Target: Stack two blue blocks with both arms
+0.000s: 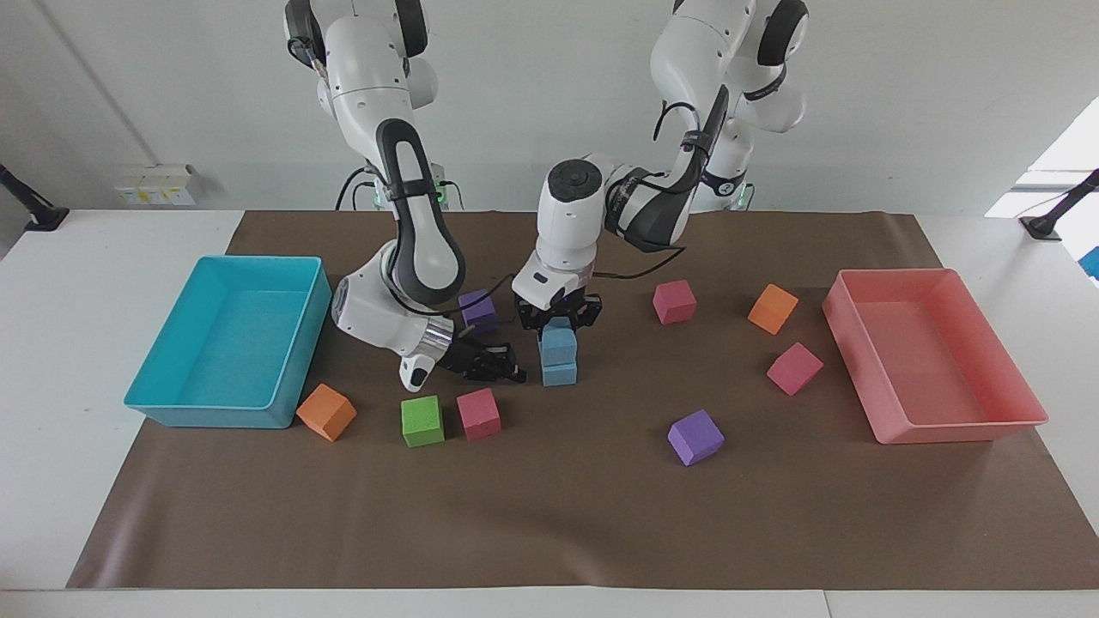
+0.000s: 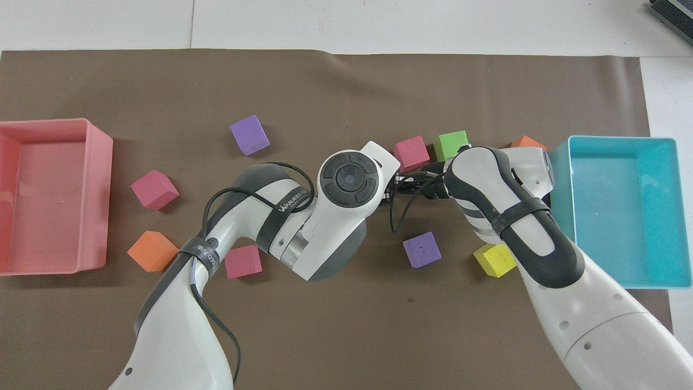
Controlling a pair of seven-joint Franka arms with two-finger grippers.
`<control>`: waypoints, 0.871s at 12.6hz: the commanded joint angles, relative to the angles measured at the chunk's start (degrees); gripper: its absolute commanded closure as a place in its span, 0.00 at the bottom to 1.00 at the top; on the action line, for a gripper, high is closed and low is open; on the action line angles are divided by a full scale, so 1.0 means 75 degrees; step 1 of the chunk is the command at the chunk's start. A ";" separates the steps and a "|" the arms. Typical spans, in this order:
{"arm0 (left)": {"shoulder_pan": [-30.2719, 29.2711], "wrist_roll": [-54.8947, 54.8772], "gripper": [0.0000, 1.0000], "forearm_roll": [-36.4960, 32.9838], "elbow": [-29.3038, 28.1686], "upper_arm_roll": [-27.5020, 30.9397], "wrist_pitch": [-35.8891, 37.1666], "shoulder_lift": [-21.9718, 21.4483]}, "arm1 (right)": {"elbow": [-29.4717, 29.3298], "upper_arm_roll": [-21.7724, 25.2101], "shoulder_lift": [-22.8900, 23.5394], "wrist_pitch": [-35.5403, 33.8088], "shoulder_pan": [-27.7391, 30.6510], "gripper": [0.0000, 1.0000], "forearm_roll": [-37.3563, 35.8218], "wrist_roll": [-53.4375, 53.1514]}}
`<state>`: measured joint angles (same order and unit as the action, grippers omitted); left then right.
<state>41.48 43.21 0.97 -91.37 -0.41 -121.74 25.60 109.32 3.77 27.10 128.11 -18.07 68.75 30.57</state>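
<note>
Two blue blocks stand stacked mid-mat: the upper blue block (image 1: pixel 559 345) rests on the lower blue block (image 1: pixel 560 374). My left gripper (image 1: pixel 558 324) comes straight down onto the stack and is shut on the upper block, one finger on each side. My right gripper (image 1: pixel 513 373) lies low over the mat beside the stack, toward the right arm's end, shut and holding nothing, a small gap from the blocks. In the overhead view the left arm's wrist (image 2: pixel 349 181) hides the stack and its own gripper.
A pink cube (image 1: pixel 478 413), a green cube (image 1: pixel 422 421) and an orange cube (image 1: pixel 326 412) lie just past the right gripper. A purple cube (image 1: pixel 477 309) sits nearer the robots. A turquoise tray (image 1: pixel 172 412) and a pink tray (image 1: pixel 962 427) flank the mat. More cubes lie toward the pink tray.
</note>
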 commanded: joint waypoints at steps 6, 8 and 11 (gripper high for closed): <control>0.0224 0.0075 0.00 -0.0106 -0.0122 0.0148 -0.0116 -0.0062 | 0.0049 -0.0034 -0.0004 0.0075 0.0078 1.00 0.0278 0.0190; 0.0224 0.0075 0.00 -0.0118 -0.0110 0.0148 -0.0093 -0.0062 | 0.0049 -0.0034 -0.0004 0.0075 0.0078 1.00 0.0278 0.0190; 0.0212 0.0063 0.00 -0.0118 -0.0028 0.0148 -0.0128 -0.0109 | 0.0049 -0.0034 -0.0015 0.0087 0.0066 1.00 0.0278 0.0190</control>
<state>41.83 43.20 0.94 -91.23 -0.45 -121.91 25.61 109.34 3.76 27.10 128.11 -17.80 68.75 30.57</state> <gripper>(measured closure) 0.000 0.991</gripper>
